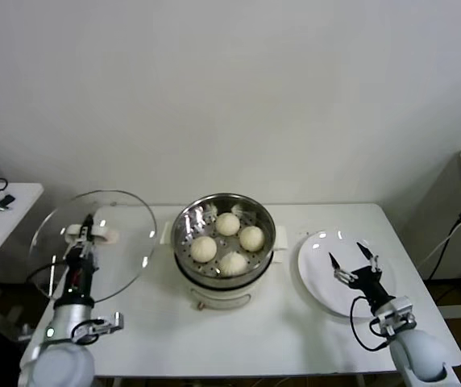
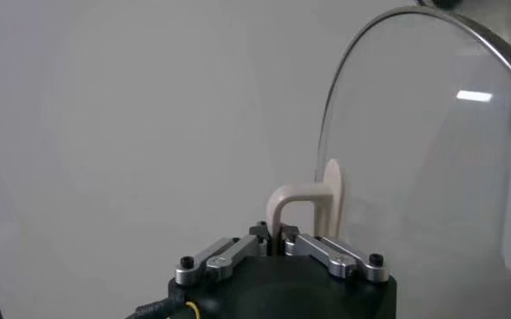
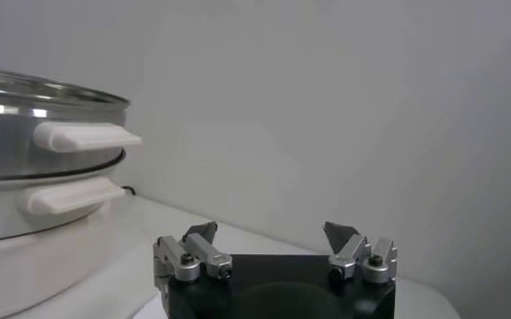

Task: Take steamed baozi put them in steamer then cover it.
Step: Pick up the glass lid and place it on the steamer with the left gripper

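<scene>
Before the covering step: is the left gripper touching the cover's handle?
Touching. In the left wrist view, the left gripper has its jaws shut on the cover handle.

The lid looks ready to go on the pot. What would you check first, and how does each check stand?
1. All four buns in steamer: ok.
2. Left gripper shut on lid handle: ok.
3. Lid lifted off table, beside steamer: ok.
4. Plate emptied: ok.
5. Right gripper open over plate, away from steamer: ok.
6. Grip firm enough: cannot tell.
</scene>
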Controlling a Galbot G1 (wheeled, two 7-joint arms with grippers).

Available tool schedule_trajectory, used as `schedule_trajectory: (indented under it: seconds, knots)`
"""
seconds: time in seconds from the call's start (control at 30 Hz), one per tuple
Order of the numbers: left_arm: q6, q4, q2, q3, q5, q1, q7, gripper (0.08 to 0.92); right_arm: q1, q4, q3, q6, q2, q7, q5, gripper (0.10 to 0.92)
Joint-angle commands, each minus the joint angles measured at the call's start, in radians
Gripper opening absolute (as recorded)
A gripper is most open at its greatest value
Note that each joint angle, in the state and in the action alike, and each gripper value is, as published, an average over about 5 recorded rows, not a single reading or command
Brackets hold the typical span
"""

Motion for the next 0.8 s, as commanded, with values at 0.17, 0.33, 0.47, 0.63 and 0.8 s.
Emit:
schedule_trajectory:
  seconds: [0.17,0.33,0.47,0.63,0.8]
  knots:
    - [0.291,-0.041,0.085,0.465,0.025,-0.373,0.241,0.147,0.065,-0.041,-0.042,-0.003,0.022,0.002,-0.022,0.823]
    - [0.292,0.031,-0.022,0.545,0.115,-0.501,0.328,0.147,0.071,-0.056,-0.04,0.0,0.038,0.001,-0.029,0.823]
    - [0.292,0.102,-0.121,0.591,0.171,-0.557,0.369,0.147,0.072,-0.067,-0.032,0.003,0.044,0.0,-0.033,0.823]
    - [0.292,0.192,-0.25,0.633,0.238,-0.604,0.406,0.147,0.067,-0.072,-0.019,0.006,0.047,0.0,-0.035,0.823]
    - [0.292,0.269,-0.355,0.643,0.261,-0.614,0.401,0.147,0.055,-0.076,-0.001,0.011,0.048,-0.002,-0.037,0.823]
